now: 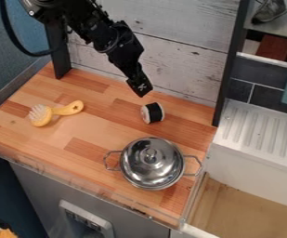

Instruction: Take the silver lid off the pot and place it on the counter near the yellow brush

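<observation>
The black gripper (140, 87) hangs over the back of the wooden counter, near the white plank wall. Just below and to the right of it in the view, a small black-and-white cylinder (152, 113) lies on its side. Closer to the front stands a shiny metal pot (152, 162) with its lid on and a wire handle at each side. On the left part of the counter lies a yellow brush (67, 109) with pale bristles, its handle towards the right.
A wooden counter (96, 139) has a clear raised edge along its front. Right of it are a white ribbed drainboard (257, 135) and a sink basin with a tan floor (244, 211). Dark posts stand at both ends of the plank wall (183, 60).
</observation>
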`<state>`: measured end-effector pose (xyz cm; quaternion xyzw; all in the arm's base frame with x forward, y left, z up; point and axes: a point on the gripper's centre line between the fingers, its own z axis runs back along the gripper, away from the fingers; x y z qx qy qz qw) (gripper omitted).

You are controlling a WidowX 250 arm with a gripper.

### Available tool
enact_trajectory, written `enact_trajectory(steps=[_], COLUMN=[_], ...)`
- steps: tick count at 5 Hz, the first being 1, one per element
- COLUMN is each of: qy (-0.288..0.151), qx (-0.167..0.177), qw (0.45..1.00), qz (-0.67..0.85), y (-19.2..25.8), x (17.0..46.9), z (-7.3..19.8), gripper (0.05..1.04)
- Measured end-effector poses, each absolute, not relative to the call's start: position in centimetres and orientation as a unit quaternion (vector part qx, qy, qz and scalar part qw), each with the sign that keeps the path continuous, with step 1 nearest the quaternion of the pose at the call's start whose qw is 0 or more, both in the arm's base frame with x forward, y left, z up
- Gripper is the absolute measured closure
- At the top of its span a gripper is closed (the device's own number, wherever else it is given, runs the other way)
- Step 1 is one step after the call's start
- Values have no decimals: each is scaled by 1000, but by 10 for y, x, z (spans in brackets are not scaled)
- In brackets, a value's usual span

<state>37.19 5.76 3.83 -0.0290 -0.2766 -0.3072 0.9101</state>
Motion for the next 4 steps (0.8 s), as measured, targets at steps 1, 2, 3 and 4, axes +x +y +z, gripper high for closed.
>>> enact_trajectory(steps=[1,2,3,4], qy=[-263,-243,-244,-228], qx=[-38,-33,1,14], qw=[915,922,930,940], qz=[-302,-298,-276,-252], y=[57,45,39,28], x=[368,356,341,331], z=[26,20,36,47], gripper=[83,83,83,83])
